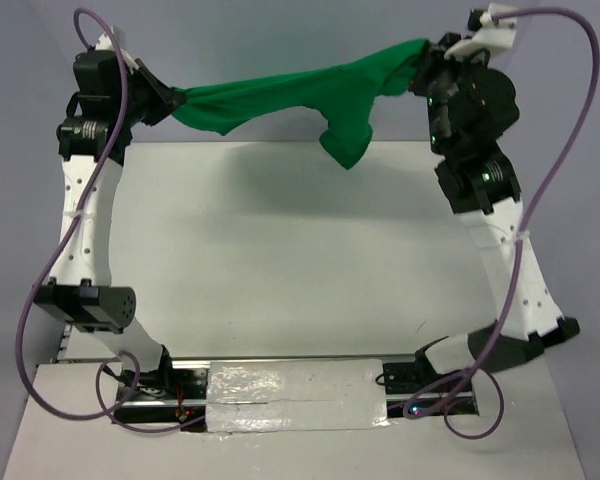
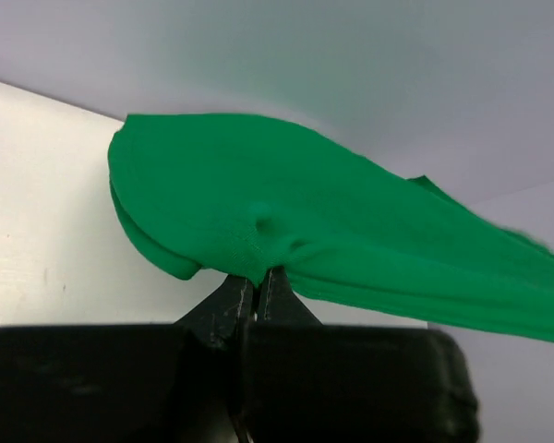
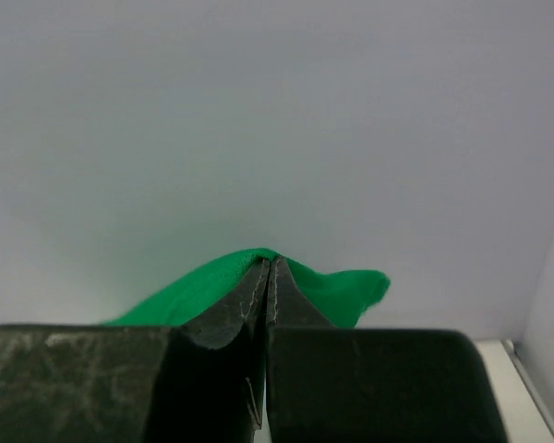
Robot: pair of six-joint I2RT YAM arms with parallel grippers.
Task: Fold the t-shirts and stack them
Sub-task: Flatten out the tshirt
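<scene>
The left tool [image 2: 256, 280] and the right tool [image 3: 270, 269] each pinch one end of the green t-shirt [image 1: 280, 100]. It stretches between them above the desk [image 1: 300, 250], sagging nearer the right tool.

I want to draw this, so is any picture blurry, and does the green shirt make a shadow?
Top external view: sharp, even light; the t-shirt leaves a broad, soft shadow on the table. Left wrist view: the left claw body is dark, the shirt's far end smeary. Right wrist view: a green tint on the wall above the right claw.
</scene>
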